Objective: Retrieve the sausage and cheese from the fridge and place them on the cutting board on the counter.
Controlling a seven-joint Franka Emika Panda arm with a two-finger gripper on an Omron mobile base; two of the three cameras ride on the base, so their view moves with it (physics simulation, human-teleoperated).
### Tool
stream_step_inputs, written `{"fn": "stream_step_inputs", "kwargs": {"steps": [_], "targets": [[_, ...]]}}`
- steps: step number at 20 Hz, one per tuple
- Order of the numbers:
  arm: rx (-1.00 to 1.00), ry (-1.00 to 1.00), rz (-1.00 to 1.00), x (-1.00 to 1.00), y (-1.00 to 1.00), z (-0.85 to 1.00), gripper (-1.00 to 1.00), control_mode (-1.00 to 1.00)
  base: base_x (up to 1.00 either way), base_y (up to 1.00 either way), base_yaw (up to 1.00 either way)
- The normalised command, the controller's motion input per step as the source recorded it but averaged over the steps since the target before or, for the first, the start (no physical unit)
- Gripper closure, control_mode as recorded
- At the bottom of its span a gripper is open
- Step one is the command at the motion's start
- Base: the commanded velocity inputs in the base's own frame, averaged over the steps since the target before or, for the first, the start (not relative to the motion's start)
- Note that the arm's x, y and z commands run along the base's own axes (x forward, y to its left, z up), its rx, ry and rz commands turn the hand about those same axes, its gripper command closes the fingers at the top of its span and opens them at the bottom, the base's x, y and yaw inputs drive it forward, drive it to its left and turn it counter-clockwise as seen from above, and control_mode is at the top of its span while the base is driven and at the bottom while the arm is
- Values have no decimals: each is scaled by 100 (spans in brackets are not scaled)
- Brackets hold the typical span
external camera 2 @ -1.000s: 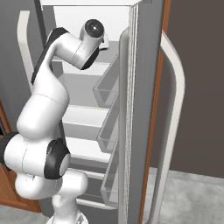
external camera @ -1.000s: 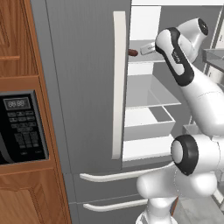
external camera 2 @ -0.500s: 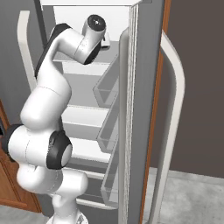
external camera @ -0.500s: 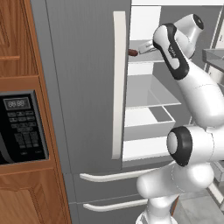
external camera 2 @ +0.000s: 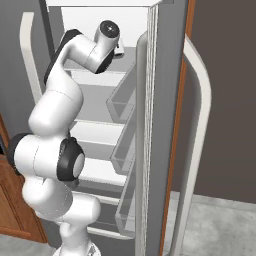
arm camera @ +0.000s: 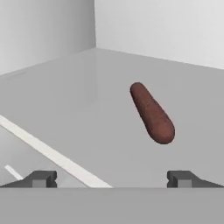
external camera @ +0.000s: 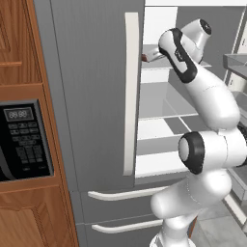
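Reddish-brown sausage (arm camera: 151,113) on shelf, ahead of open end effector (arm camera: 112,178), right of centre.

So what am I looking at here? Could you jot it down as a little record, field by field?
place: simulated kitchen, at the fridge
fridge: right door open, left door shut, white shelves inside
arm: white, reaching onto an upper shelf
gripper: open, holding nothing
sausage: dark reddish-brown, lying on that shelf ahead of the fingertips, untouched
cheese: not made out in these pictures
beside fridge: black microwave in wooden cabinets
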Motion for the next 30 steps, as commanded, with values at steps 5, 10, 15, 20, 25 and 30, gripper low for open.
{"fn": "stream_step_inputs", "kwargs": {"steps": [5,10,15,20,25,30], "targets": [[0,0,3,70,0,0,-100,-100,0,0,0],[0,1,4,53,0,0,-100,-100,0,0,0],[-2,5,4,42,1,-2,-100,-100,0,0,0],[-3,3,4,26,1,-13,-100,-100,0,0,0],[-4,1,3,30,0,-8,-100,-100,0,0,0],[-3,1,2,10,1,-15,-100,-100,0,0,0]]}}
